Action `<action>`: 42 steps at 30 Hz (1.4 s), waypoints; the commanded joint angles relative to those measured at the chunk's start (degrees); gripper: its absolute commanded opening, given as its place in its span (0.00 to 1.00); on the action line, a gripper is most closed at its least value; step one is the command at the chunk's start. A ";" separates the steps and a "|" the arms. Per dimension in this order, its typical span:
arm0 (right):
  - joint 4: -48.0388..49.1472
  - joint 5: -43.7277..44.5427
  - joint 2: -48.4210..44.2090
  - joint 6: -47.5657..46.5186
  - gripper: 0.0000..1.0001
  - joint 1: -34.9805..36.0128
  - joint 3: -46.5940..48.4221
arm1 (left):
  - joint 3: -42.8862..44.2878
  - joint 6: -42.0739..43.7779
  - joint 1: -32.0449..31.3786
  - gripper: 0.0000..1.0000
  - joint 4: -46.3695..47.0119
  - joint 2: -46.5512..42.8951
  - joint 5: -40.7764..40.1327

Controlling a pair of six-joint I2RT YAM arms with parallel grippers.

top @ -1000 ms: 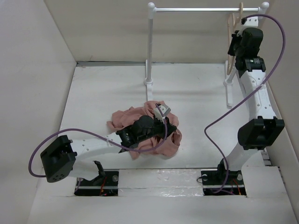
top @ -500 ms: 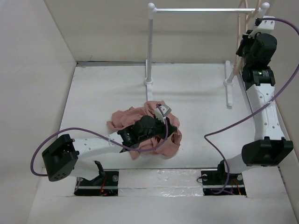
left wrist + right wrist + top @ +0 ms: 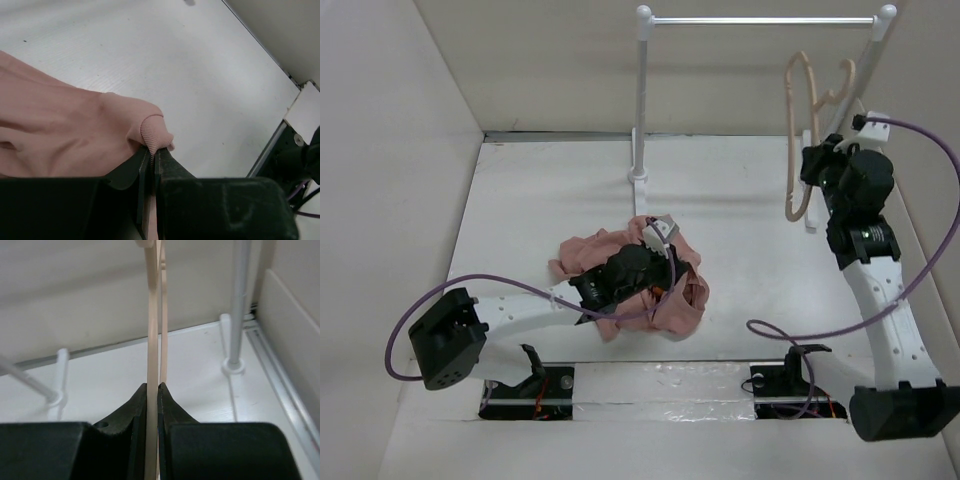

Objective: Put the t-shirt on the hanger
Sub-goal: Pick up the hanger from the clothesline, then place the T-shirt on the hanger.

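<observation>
The salmon-pink t-shirt (image 3: 588, 252) lies crumpled on the table floor at centre left. My left gripper (image 3: 665, 272) is shut on a ribbed hem fold of the t-shirt (image 3: 154, 131). The tan hanger (image 3: 800, 125) hangs in the air off the rail, held edge-on at the right. My right gripper (image 3: 812, 165) is shut on one thin bar of the hanger (image 3: 151, 315), with the hook pointing up toward the back wall.
A white rail stand with two posts (image 3: 642, 100) and a metal rail (image 3: 760, 20) stands at the back. Its right post (image 3: 236, 305) and foot are close behind the hanger. Cardboard walls enclose the left, back and right sides.
My right arm has pulled the hanger off the rail and moved it left and toward the near side. My left gripper stays on the t-shirt, which shifted slightly.
</observation>
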 commanded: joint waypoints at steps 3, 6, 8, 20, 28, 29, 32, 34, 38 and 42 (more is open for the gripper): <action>2.01 -5.63 -12.15 6.17 0.00 10.50 -6.84 | 3.91 -1.53 4.56 0.00 2.79 -1.73 -1.90; -1.59 -7.45 -19.61 9.42 0.00 14.92 -13.17 | 5.58 -1.97 7.63 0.00 2.61 -0.67 -1.82; -6.66 -8.87 -23.94 10.74 0.00 18.70 -16.42 | 6.64 -2.15 9.30 0.00 2.78 1.17 -1.55; -33.38 -22.23 -39.70 13.83 0.00 23.72 -15.65 | 15.86 -0.74 18.89 0.00 3.58 8.29 -1.90; -39.57 -27.68 -39.51 11.80 0.00 23.72 -15.01 | 19.03 -1.97 23.81 0.00 4.45 11.10 0.90; -39.57 -28.12 -39.95 11.97 0.00 23.72 -15.63 | 19.12 -1.88 23.81 0.00 4.37 11.11 0.91; -38.43 -27.08 -42.50 13.20 0.00 23.72 -17.74 | 19.21 -2.06 23.81 0.00 4.63 11.11 1.43; -37.55 -25.93 -43.38 13.73 0.00 23.72 -18.89 | 19.73 -2.23 23.81 0.00 3.75 11.19 2.66; -34.48 -25.05 -42.42 12.95 0.00 23.72 -20.56 | 18.77 -2.32 22.77 0.00 3.31 9.70 2.49; -31.58 -24.78 -41.19 12.68 0.00 23.72 -20.82 | 17.63 -1.62 22.23 0.00 1.90 8.03 1.70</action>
